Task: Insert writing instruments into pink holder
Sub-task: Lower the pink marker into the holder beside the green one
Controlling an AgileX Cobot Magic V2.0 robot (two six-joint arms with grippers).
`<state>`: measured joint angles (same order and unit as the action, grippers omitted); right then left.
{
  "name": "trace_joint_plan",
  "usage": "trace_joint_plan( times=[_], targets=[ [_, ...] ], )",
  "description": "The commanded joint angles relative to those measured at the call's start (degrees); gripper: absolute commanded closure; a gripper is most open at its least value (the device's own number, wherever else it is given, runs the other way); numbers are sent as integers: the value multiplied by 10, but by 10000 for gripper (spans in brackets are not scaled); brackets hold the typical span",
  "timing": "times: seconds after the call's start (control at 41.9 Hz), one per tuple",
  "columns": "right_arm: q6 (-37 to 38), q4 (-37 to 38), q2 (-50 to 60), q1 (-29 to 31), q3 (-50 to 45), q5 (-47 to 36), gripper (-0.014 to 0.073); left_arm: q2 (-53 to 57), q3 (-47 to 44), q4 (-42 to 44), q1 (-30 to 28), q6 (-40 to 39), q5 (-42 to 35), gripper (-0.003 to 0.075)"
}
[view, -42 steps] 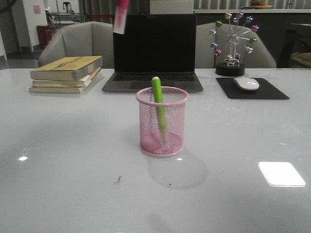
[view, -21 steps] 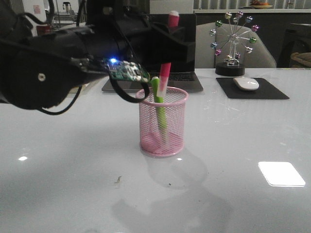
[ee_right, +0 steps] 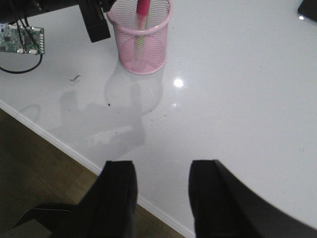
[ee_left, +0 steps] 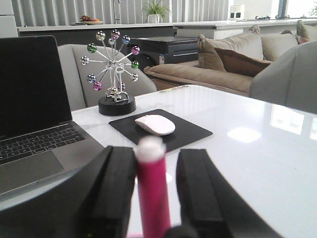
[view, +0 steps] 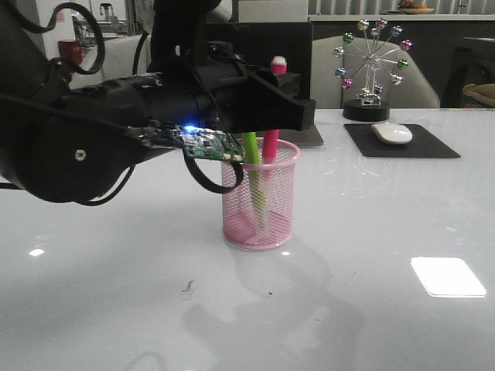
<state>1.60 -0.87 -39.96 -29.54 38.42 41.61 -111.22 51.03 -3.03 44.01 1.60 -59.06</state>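
The pink holder (view: 259, 224) stands mid-table with the lime green marker (view: 251, 151) leaning inside it. The magenta marker (view: 271, 151) stands upright through the rim, its pale cap well above the cup. My left gripper (view: 288, 100) surrounds its upper part. In the left wrist view the magenta marker (ee_left: 153, 193) rests against one finger, and white table shows between it and the other, so the left gripper (ee_left: 156, 153) is open. My right gripper (ee_right: 161, 168) hangs open and empty over the table's near edge, well short of the holder (ee_right: 143, 54).
Behind the holder are a laptop (ee_left: 29, 99), a white mouse (view: 392, 133) on a black pad (view: 418, 147), and a ball ornament (view: 371, 66). My left arm (view: 85, 147) covers the back left part of the table. Table edge (ee_right: 74, 148) borders wooden floor.
My left arm came in from the left and lowered the magenta marker straight down into the holder beside the green one. The holder and green marker have stayed put.
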Motion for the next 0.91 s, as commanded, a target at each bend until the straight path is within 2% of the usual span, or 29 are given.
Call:
trace_joint_plan(
  times=[0.0,0.167,0.239,0.31,0.644,0.74,0.883],
  targets=[
    [1,2,3,4,15,-35,212,28,14,-2,4,-6,-55,345],
    [1,2,3,4,15,-35,212,51,14,-1,7,-6,-46,346],
    [1,2,3,4,15,-35,212,76,14,-1,7,-6,-10,346],
    [1,2,3,4,15,-35,212,110,14,-1,7,-6,59,346],
    [1,2,3,4,15,-35,212,334,14,2,3,-6,559,346],
    [1,2,3,4,15,-35,212,391,14,2,-1,-6,679,346],
    [1,2,3,4,15,-35,212,470,14,2,-1,-6,806,346]
  ],
)
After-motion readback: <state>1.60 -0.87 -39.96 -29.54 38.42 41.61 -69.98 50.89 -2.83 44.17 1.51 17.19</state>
